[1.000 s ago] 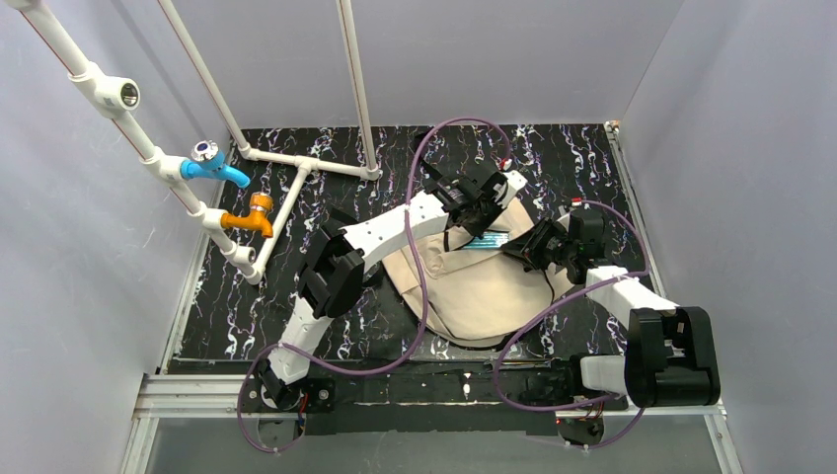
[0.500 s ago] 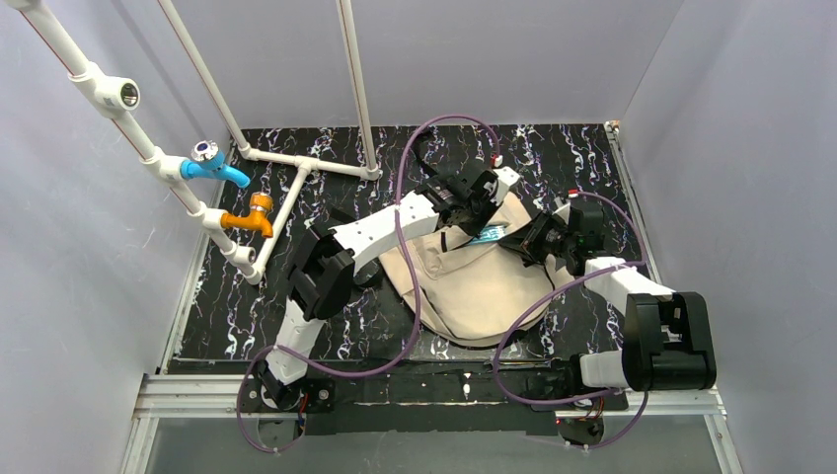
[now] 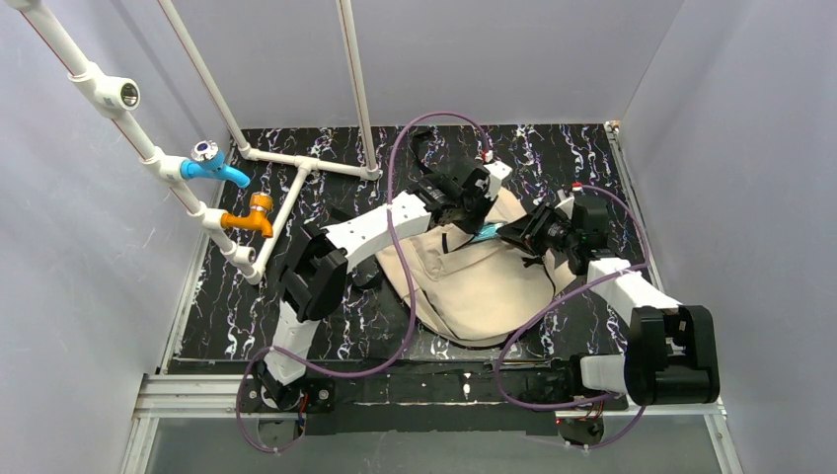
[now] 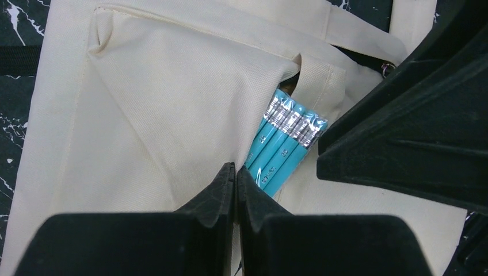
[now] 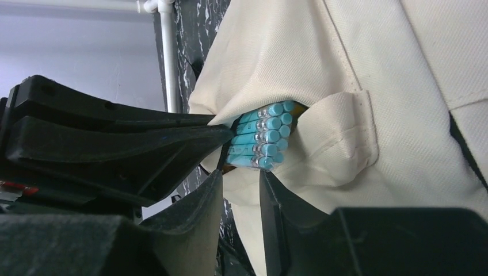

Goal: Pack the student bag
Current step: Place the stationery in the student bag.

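The beige student bag (image 3: 484, 286) lies flat on the black marbled table. A pack of teal pencils (image 4: 285, 144) sticks halfway out of a slit pocket in the bag, eraser ends outward; it also shows in the right wrist view (image 5: 262, 141) and the top view (image 3: 486, 233). My left gripper (image 4: 236, 169) is shut, pinching the pocket's fabric edge just left of the pencils. My right gripper (image 5: 239, 172) is slightly open, its tips just behind the pencils' eraser ends, holding nothing. In the top view both grippers (image 3: 462, 202) (image 3: 513, 235) meet over the bag's far part.
A white pipe frame (image 3: 296, 163) with a blue tap (image 3: 212, 166) and an orange tap (image 3: 252, 217) stands at the back left. Purple cables (image 3: 400, 257) loop over the bag. Grey walls enclose the table.
The left arm has moved slightly back and left with the pocket fabric. The right gripper has risen slightly, and less of the pencils shows outside it.
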{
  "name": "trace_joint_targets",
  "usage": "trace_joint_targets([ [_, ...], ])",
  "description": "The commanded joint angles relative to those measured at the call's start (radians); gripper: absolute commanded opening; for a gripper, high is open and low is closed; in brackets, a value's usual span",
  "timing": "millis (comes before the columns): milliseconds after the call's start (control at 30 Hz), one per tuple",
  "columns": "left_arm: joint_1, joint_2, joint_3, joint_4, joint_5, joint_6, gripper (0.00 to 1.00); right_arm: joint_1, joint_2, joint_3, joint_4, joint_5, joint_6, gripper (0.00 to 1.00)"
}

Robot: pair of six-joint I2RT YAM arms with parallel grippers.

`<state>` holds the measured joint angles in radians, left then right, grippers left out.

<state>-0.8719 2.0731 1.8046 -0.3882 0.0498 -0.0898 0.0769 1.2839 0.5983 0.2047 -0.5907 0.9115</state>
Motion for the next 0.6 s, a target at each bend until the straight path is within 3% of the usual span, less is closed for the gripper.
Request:
trace_joint_targets([
  [0,0.009,-0.136,-0.033,0.028,0.088,-0.05,0.0,-0.002,0.028,0.051,0.029,0.014,-0.016,0.36],
  [333,0.011,-0.16,-0.064,0.108,0.24,-0.059,0.0,0.012,0.163,0.07,0.208,-0.045,0.02,0.19],
  [567,0.016,-0.142,-0.052,0.107,0.254,-0.038,0.0,0.083,0.18,0.066,0.323,-0.086,0.064,0.2],
])
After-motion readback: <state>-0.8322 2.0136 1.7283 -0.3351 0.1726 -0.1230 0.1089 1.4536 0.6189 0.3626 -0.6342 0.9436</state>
